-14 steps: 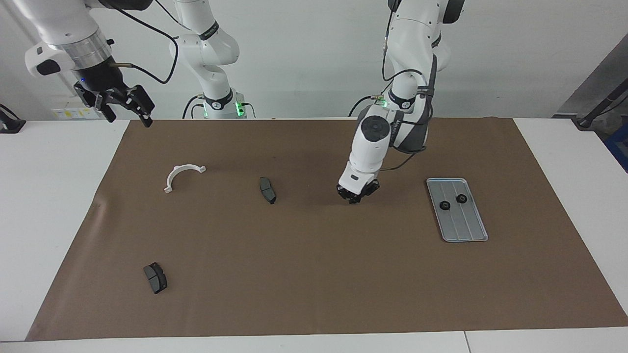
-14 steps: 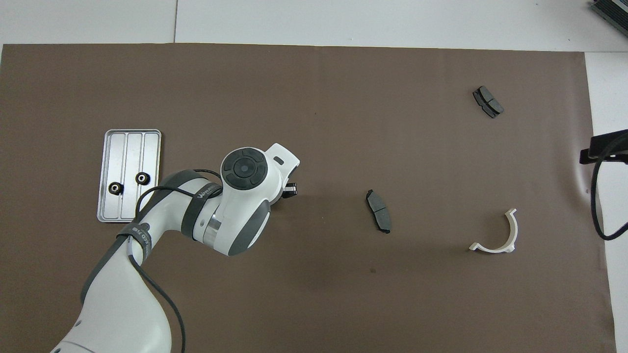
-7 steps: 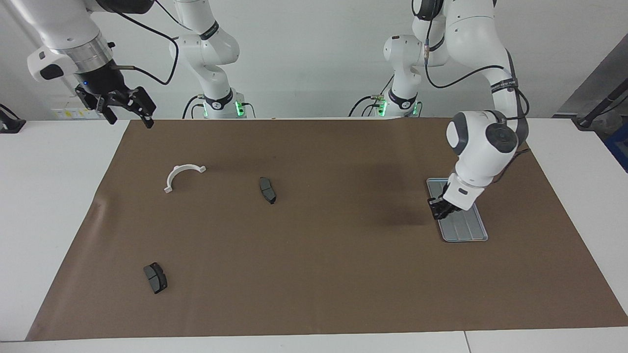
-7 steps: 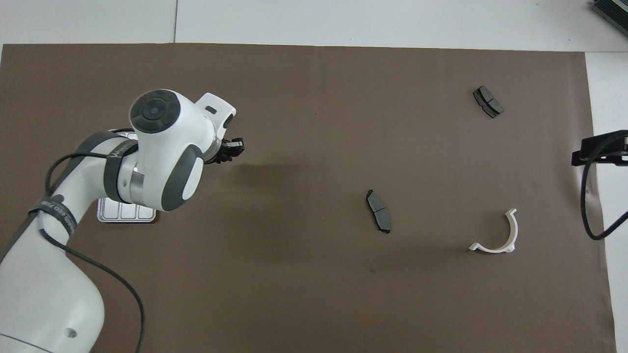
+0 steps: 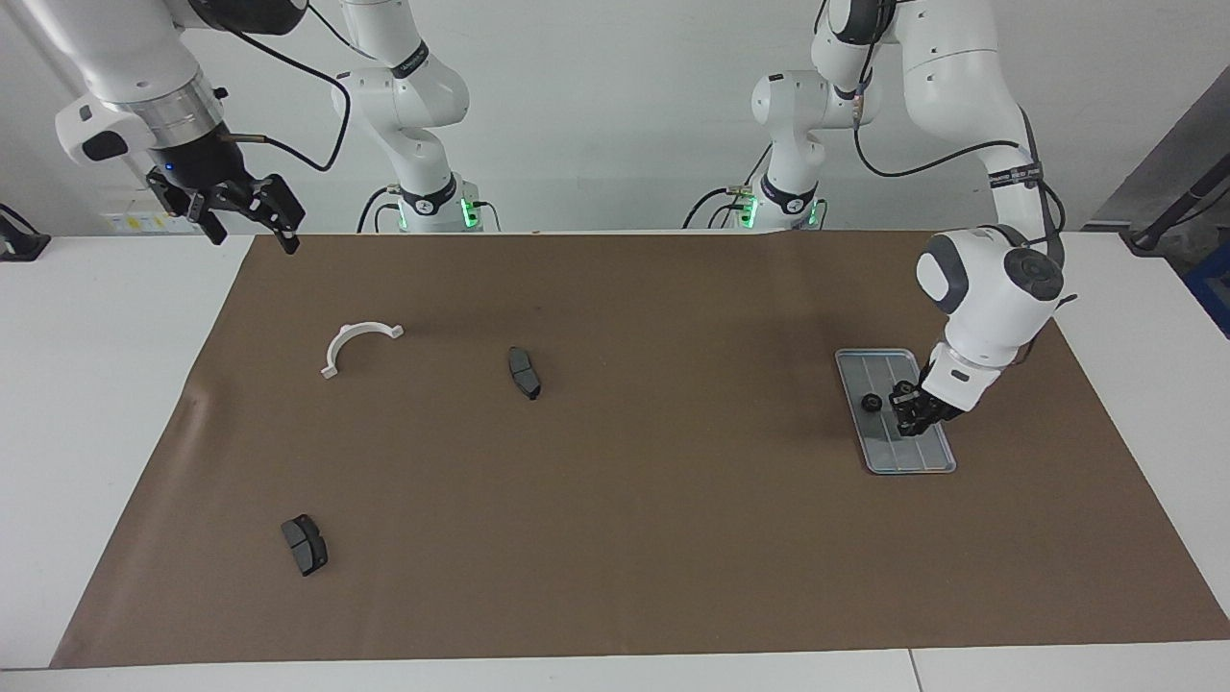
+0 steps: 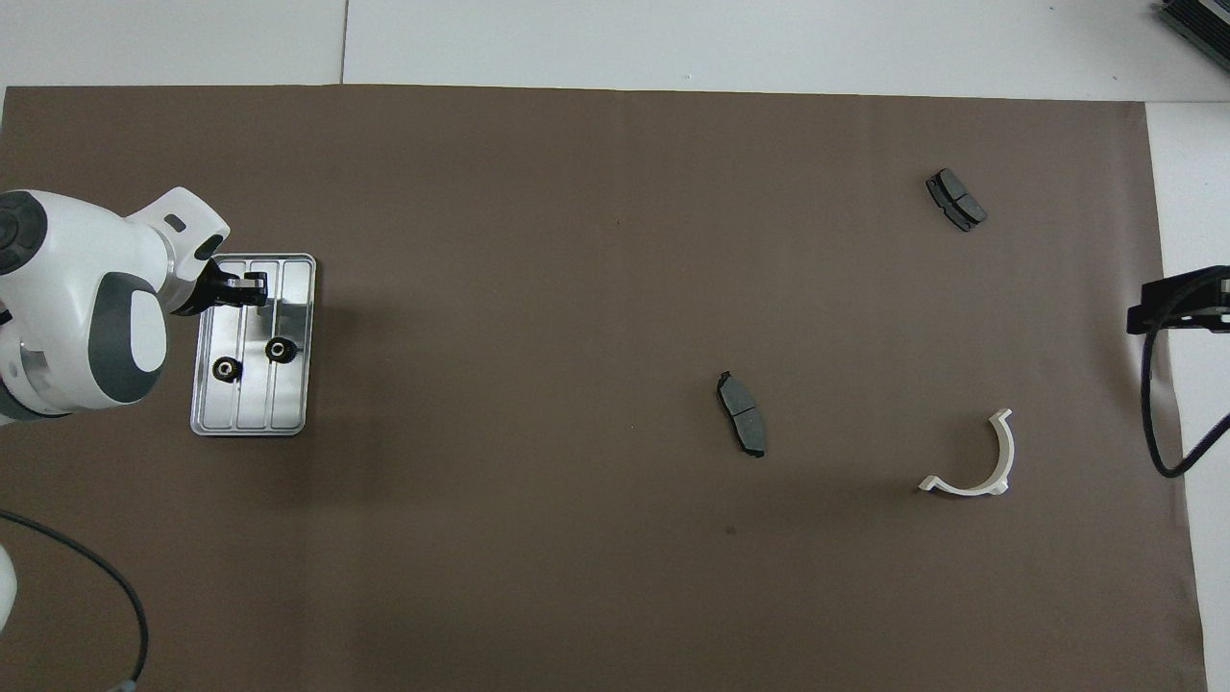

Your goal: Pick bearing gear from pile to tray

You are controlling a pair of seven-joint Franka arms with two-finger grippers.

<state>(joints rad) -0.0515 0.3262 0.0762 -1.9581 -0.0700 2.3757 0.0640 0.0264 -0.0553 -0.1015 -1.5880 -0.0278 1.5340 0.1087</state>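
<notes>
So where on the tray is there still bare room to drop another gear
The tray is bare at its end farther from the robots, where the shut left gripper hangs, and along the end nearest them. The middle is crowded: two black gears sit side by side there.

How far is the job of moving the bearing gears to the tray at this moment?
Done: two small black gears already lie in the tray. In hand: the left gripper is over the tray with its jaws shut, apparently on a third small part, though it is hard to see. The right gripper waits, open. Left: only two brake pads and a white bracket show on the mat.
</notes>
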